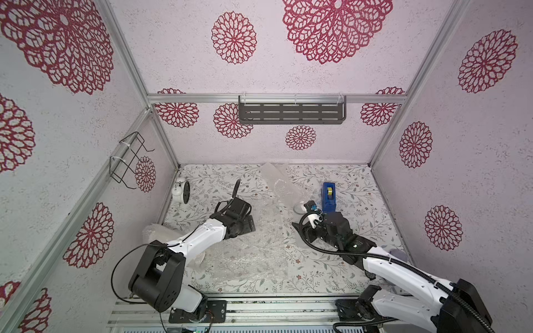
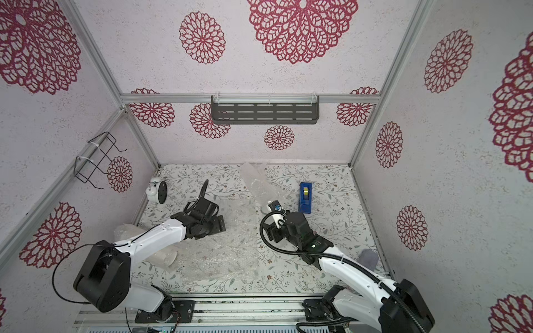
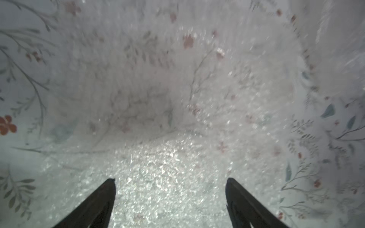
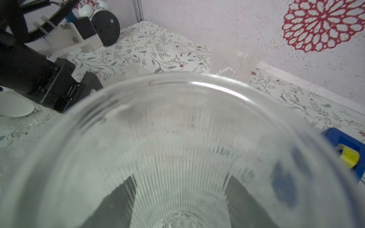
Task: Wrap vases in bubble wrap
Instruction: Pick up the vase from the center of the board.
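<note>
My right gripper (image 4: 180,177) is shut on the clear ribbed glass vase (image 4: 177,122). Its fingers press both sides near the base, and the mouth faces the wrist camera. In a top view the vase's rim (image 1: 300,208) shows just behind that gripper (image 1: 304,227). My left gripper (image 3: 170,180) is open with nothing between its fingers. It hangs just over a flat sheet of bubble wrap (image 3: 167,158) spread mid-table (image 1: 253,253). A bundle in bubble wrap (image 1: 155,230) lies under the left arm. A frosted glass cylinder (image 1: 399,255) stands front right.
A blue tape dispenser (image 1: 328,197) stands behind the right gripper. A second, crumpled sheet of bubble wrap (image 1: 277,184) lies against the back wall. A white alarm clock (image 1: 180,191) sits in the back left corner. A wire rack (image 1: 129,161) hangs on the left wall.
</note>
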You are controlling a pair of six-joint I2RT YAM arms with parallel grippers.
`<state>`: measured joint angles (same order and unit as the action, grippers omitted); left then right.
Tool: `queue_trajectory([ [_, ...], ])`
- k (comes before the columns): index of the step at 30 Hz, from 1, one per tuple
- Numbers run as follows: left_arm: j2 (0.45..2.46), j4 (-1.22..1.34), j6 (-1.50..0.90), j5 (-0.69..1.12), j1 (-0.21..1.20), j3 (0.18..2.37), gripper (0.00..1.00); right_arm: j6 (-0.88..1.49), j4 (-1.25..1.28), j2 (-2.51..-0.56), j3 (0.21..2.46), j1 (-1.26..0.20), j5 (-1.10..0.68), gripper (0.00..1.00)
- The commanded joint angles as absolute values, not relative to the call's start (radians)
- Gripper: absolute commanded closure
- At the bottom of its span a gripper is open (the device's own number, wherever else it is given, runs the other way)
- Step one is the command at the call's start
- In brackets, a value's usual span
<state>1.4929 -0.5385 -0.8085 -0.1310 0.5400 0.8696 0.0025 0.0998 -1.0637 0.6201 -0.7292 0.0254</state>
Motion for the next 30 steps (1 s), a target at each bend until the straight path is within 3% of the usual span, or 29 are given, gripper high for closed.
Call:
queue_trajectory([
  [1, 1.540, -0.534, -0.820, -0.129, 0.625, 0.902, 0.11, 0.029, 0.172, -1.039, 0.658, -0.742, 0.063, 0.36],
  [12, 1.768, -0.515, -1.018, -0.197, 0.706, 1.045, 0.08, 0.022, 0.110, -1.012, 0.675, -0.744, 0.109, 0.36],
  [22, 1.990, -0.440, -1.126, -0.197, 0.588, 1.210, 0.07, -0.021, 0.046, -1.019, 0.720, -0.744, 0.142, 0.36],
  [30, 1.903, -0.404, -1.127, -0.159, 0.566, 1.219, 0.07, -0.047, 0.042, -1.053, 0.741, -0.747, 0.133, 0.36],
])
